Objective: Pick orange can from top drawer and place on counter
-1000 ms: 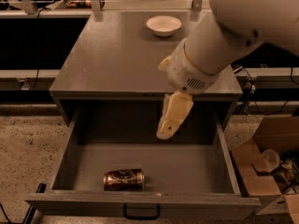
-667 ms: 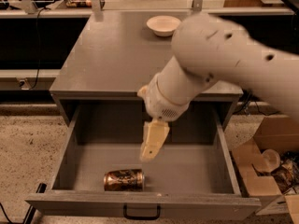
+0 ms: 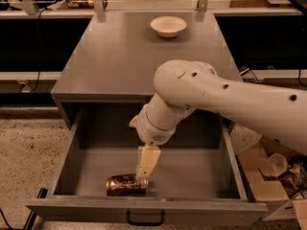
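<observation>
The orange can (image 3: pixel 125 185) lies on its side in the open top drawer (image 3: pixel 144 209), near the front panel and left of middle. My gripper (image 3: pixel 143 175) hangs down from the white arm inside the drawer, its tip at the can's right end and just above it. Whether it touches the can does not show. The counter (image 3: pixel 120 56) is the flat grey cabinet top behind the drawer. The arm comes in from the right and covers part of the counter's front right.
A white bowl (image 3: pixel 168 26) stands at the back of the counter. The drawer's black handle (image 3: pixel 145 219) is on its front panel. An open cardboard box (image 3: pixel 271 176) with clutter sits on the floor at the right. Dark shelving runs behind the cabinet.
The arm has swung down and to the left into the drawer. The gripper has dropped from mid-drawer height to the can's right end. The can has not moved.
</observation>
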Robot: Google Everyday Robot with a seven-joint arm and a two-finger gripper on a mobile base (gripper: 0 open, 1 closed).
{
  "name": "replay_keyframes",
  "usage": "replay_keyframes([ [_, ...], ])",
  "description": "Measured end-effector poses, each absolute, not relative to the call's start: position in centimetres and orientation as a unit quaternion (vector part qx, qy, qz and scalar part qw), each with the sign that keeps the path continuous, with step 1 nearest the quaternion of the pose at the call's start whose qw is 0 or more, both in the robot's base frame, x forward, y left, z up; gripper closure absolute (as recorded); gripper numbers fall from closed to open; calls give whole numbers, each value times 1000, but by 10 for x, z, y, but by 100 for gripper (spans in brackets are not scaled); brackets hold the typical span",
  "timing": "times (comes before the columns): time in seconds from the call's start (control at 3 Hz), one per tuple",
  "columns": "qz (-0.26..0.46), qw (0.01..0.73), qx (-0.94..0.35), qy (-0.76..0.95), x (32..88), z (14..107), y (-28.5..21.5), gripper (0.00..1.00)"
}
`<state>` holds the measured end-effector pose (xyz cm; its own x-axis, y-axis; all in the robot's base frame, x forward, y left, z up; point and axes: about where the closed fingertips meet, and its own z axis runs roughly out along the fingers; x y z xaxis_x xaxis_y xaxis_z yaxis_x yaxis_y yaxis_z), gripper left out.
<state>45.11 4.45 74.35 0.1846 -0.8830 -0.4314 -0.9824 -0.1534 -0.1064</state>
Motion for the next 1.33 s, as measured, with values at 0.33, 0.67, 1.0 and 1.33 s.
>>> replay_keyframes([
  [0.33,125,174,-761,613,456,735,45,26],
  [0.67,131,158,-772,602,451,717,52,27],
  [1.0,143,137,-777,597,439,692,60,28],
  [1.33,151,117,-778,599,426,670,63,31],
])
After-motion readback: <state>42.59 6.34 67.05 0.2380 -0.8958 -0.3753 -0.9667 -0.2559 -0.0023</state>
